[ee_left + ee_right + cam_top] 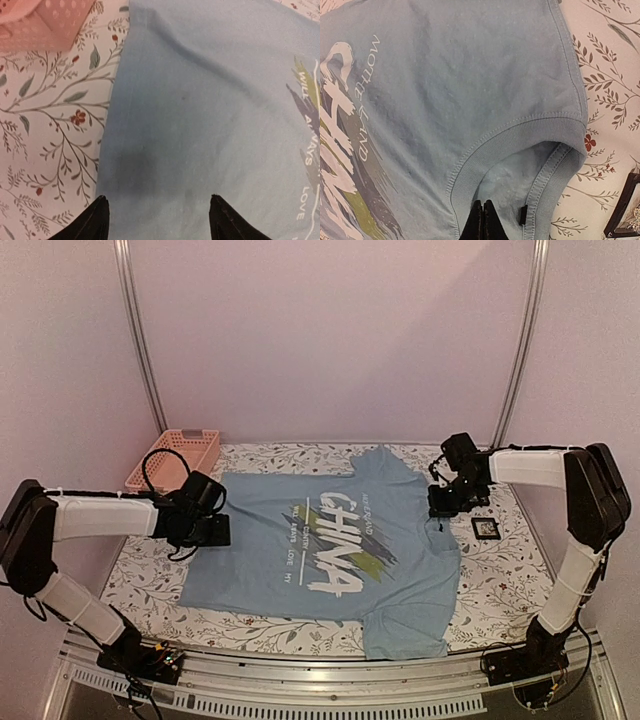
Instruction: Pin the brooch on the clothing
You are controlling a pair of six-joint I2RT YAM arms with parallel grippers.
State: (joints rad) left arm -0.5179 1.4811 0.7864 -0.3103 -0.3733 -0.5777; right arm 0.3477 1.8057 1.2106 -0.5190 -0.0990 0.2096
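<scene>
The shirt [330,540] collar [520,132] is found right by the pressed-together right gripper [482,220]; the left gripper [159,198] is held spread, well apart.

pink basket [172,458]: back-left corner | black square frame [486,528]: right side | floral tablecloth [140,585]: covering table

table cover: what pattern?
The table cover is white, printed with grey-green leafy vines and small red flowers. It shows best in the left wrist view.
</scene>
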